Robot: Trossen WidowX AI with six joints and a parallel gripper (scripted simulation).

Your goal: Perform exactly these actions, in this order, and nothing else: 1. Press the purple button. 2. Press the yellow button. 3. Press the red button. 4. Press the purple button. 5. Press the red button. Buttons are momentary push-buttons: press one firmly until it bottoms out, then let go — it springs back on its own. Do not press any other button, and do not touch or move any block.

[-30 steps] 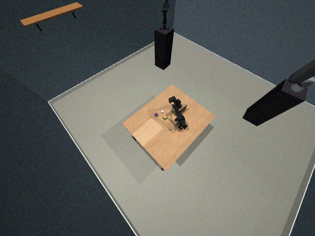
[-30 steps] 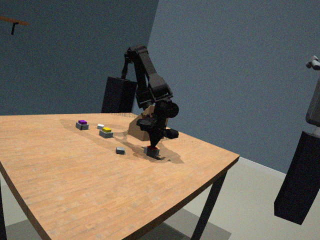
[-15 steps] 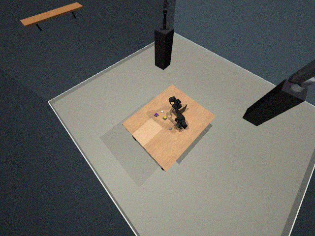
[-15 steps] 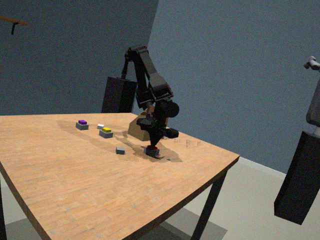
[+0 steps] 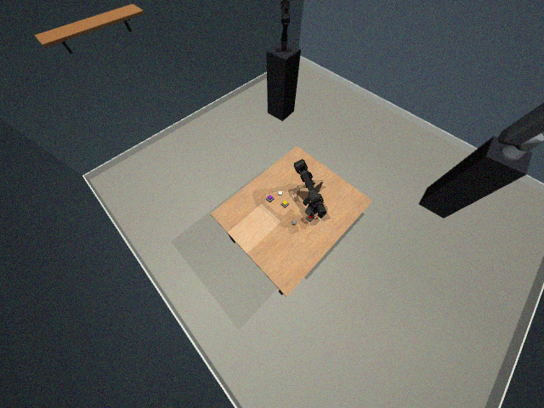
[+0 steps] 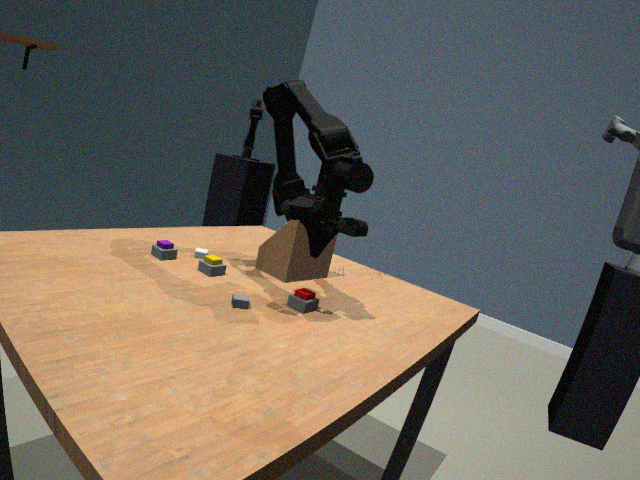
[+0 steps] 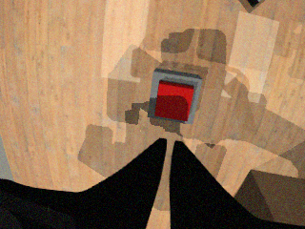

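The red button (image 6: 305, 293) (image 7: 173, 99) (image 5: 309, 217) sits on a grey base near the table's right side. My gripper (image 6: 316, 253) (image 7: 170, 147) is shut and empty; it hangs well above the red button and touches nothing. The yellow button (image 6: 212, 258) (image 5: 284, 203) and the purple button (image 6: 164, 243) (image 5: 269, 198) stand farther left on the wooden table (image 6: 155, 387) (image 5: 286, 258).
A small grey block (image 6: 240, 300) (image 5: 293, 222) lies just left of the red button. A white block (image 6: 201, 252) (image 5: 280, 193) lies between the purple and yellow buttons. The arm's wooden wedge base (image 6: 284, 255) stands behind the red button. Dark pillars stand off the table.
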